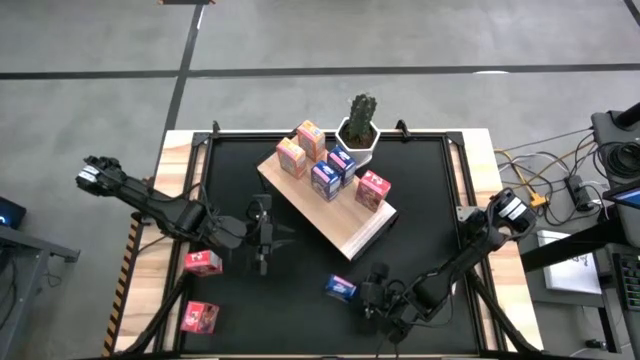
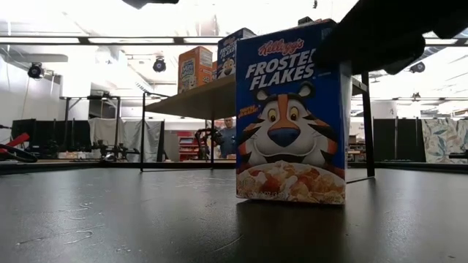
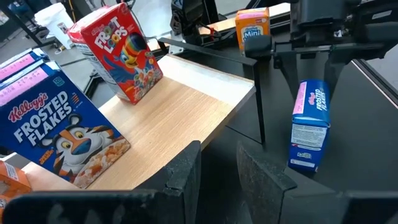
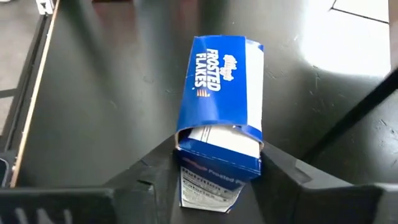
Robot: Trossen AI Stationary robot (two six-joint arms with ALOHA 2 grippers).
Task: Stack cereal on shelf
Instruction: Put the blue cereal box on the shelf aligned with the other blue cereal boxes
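Cereal box in hand: blue Frosted Flakes box (image 4: 221, 81), standing upright on the black surface (image 1: 420, 200), in front of the shelf and apart from it.
Right gripper (image 4: 217, 162): jaws closed in from both sides on the upper end of the blue Frosted Flakes box; contact on both narrow side panels as far as the wrist view shows; box not yet lifted.
Left gripper (image 3: 217, 180): jaws narrow, holding nothing; waiting just beside the shelf's left edge.
Handling, judged: thin cardboard, light and probably hollow; panels likely to dent under a hard squeeze; printed faces smooth, so slip possible under a weak one.
Grip point, judged: across the narrow sides, near a folded end where the card is stiffest; present hold sits high, so tipping on the lift is less of a risk.
Shelf (image 1: 345, 232): light-wood board raised on thin black legs, set at an angle mid-surface; bare wood free at the end nearest the right arm.
Cereal already on shelf: five boxes, among them a red box (image 1: 372, 190) and an orange box (image 1: 290, 155).
Cereal not yet stacked: two pink boxes (image 1: 203, 262) at the near left, by the left arm, and an orange box by the right arm.
Obstacle: potted cactus (image 1: 360, 125) just behind the shelf.
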